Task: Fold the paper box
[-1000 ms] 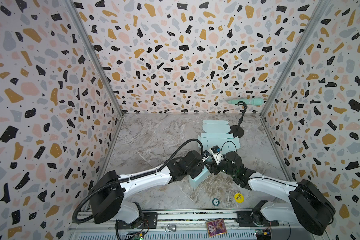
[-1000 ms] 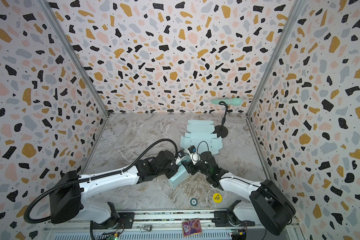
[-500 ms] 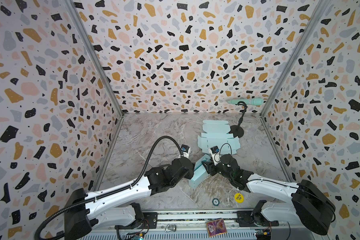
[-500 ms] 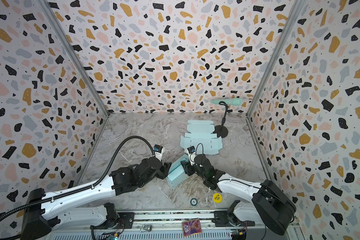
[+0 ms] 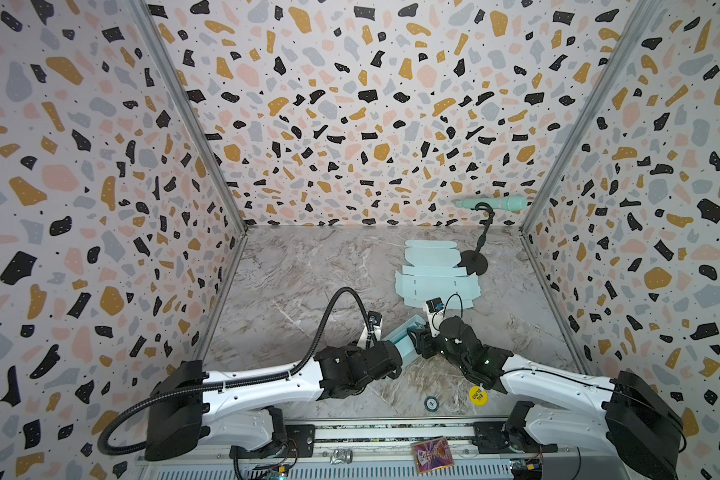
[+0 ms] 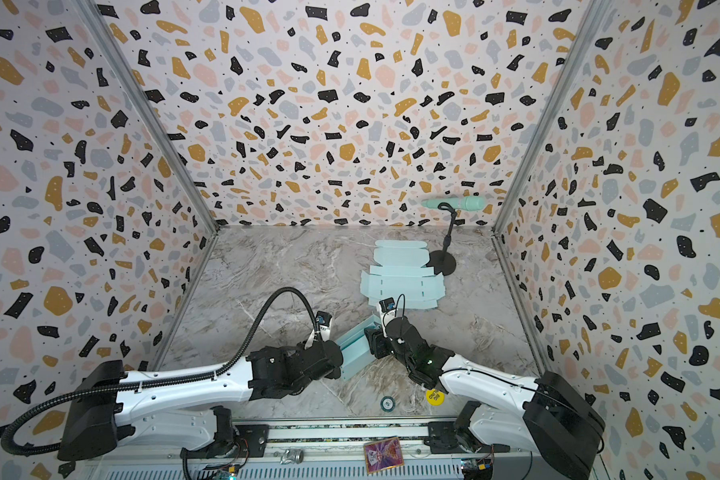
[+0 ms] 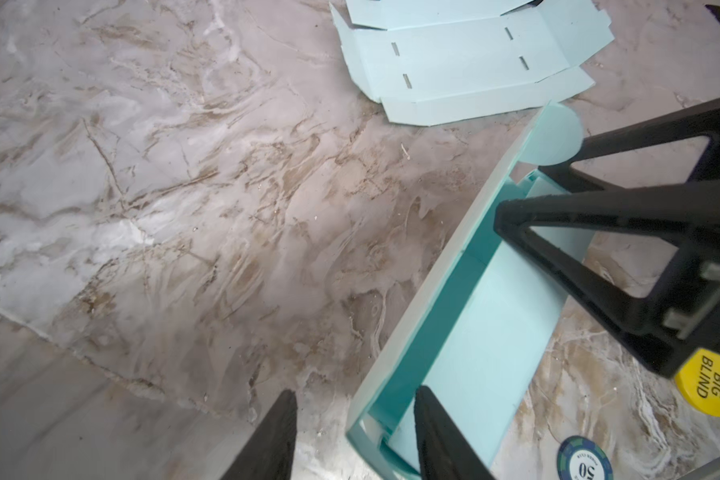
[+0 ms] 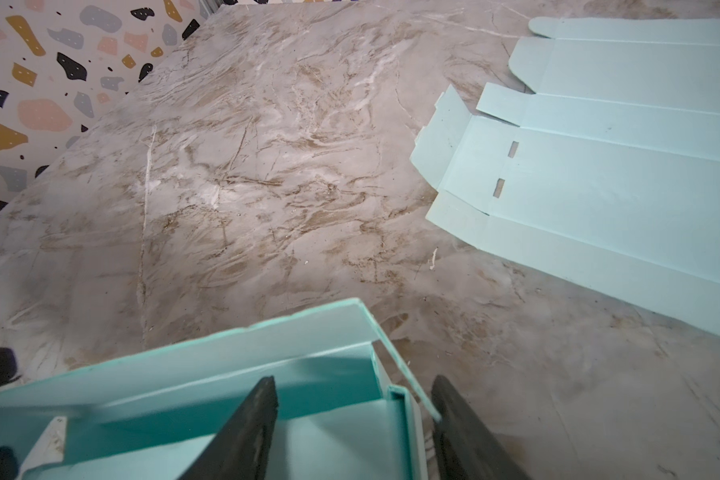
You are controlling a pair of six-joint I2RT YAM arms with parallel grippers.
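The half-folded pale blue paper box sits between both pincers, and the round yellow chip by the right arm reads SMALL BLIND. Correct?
No: the round yellow chip reads BIG BLIND, as the left wrist view shows. The half-folded pale blue paper box does sit between the left pincer and the right pincer.

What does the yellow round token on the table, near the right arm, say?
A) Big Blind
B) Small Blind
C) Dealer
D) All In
A: the yellow poker chip is printed BIG BLIND in black letters, legible in the left wrist view.
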